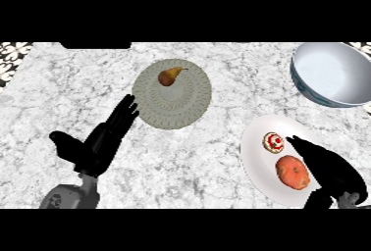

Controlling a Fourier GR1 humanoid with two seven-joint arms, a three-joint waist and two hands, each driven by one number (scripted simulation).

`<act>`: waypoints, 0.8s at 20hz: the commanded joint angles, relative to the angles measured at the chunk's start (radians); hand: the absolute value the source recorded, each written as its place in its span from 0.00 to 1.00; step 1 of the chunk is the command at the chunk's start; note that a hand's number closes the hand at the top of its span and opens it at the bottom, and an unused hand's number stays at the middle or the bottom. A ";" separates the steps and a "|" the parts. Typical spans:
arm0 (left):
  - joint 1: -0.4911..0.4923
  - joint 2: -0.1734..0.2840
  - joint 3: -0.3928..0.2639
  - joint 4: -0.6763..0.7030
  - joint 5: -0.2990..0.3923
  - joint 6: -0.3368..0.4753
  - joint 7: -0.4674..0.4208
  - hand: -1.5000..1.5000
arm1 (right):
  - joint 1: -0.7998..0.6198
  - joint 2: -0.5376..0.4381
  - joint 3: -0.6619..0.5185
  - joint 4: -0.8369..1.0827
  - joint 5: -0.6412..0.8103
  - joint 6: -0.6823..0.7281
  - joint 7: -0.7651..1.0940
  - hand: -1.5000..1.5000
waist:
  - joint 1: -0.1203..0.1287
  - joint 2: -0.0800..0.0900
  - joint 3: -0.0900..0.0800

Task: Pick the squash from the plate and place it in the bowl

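Your squash [293,172] lies on the white plate [255,142] at 4 o'clock, untouched | your right hand [326,164] hovers at its right, fingers straight | bowl [331,73] at 1 o'clock | your left hand [101,139] hovers at 8 o'clock, fingers together, above the worktop [203,162].

Counter top, as I am viewing it from the head camera: a pear [170,76] is lying near the far rim of a patterned grey plate [177,105], left of centre. A small round red-and-white item [274,142] is sitting lower right. A marble counter [217,59] is carrying both.
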 commanded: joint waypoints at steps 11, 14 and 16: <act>0.008 -0.050 0.062 -0.055 -0.045 -0.056 0.065 0.50 | -0.014 0.154 -0.047 0.191 0.223 -0.092 -0.148 0.00 | 0.001 0.000 0.000; 0.015 -0.049 0.082 -0.061 -0.042 -0.076 0.080 0.50 | -0.039 0.122 -0.127 0.192 0.177 -0.013 -0.193 0.00 | 0.001 0.000 0.000; 0.013 -0.110 0.035 -0.036 -0.108 -0.025 0.045 0.50 | -0.040 0.176 -0.107 0.246 0.217 -0.068 -0.201 0.00 | 0.001 0.000 0.000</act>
